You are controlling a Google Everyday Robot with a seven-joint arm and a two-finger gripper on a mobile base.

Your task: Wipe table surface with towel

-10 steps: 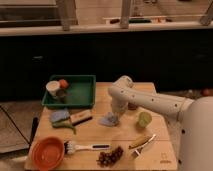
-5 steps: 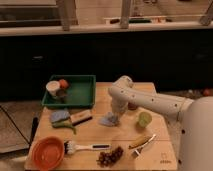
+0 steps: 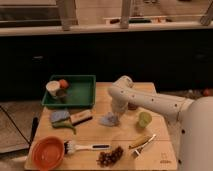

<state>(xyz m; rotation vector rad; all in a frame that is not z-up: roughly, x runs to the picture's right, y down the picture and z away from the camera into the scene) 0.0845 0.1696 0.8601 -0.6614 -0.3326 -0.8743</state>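
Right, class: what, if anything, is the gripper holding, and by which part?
Cannot be told. The gripper is down at the far edge of the crumpled grey towel on the table, but no hold shows.

Camera view: high, angled down on the surface, fairly near.
Gripper: the gripper sits mid-surface, at the towel.
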